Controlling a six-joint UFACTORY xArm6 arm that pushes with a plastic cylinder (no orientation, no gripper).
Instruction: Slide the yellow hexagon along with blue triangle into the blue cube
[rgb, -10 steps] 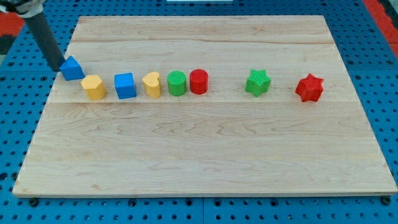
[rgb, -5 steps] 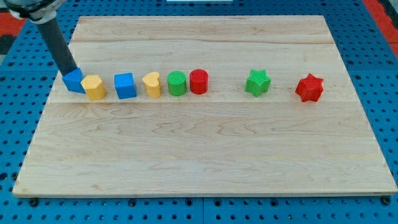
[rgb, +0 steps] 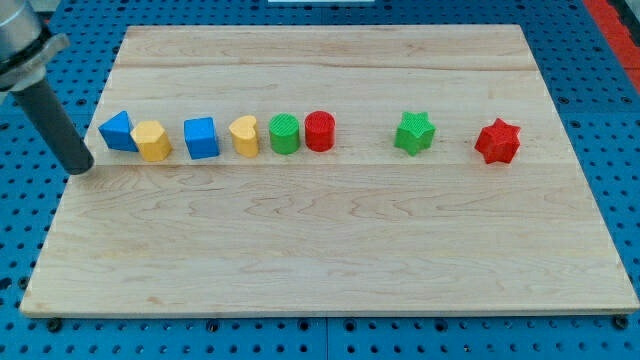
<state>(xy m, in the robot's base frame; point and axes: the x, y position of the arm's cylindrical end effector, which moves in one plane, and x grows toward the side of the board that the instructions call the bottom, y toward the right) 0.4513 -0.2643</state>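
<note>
The blue triangle (rgb: 117, 131) lies near the board's left edge and touches the yellow hexagon (rgb: 152, 140) on its right. The blue cube (rgb: 201, 137) stands a short gap to the right of the hexagon. My tip (rgb: 80, 167) is down at the board's left edge, to the left of and below the blue triangle, apart from it. The dark rod rises from it toward the view's top left.
Right of the blue cube stand, in a row, a yellow heart (rgb: 244, 135), a green cylinder (rgb: 284, 133), a red cylinder (rgb: 319, 131), a green star (rgb: 413, 132) and a red star (rgb: 498, 141). The wooden board (rgb: 330, 250) lies on a blue pegboard.
The blue triangle was pushed down and right until it touched the yellow hexagon. My tip has since drawn away from the triangle to the lower left.
</note>
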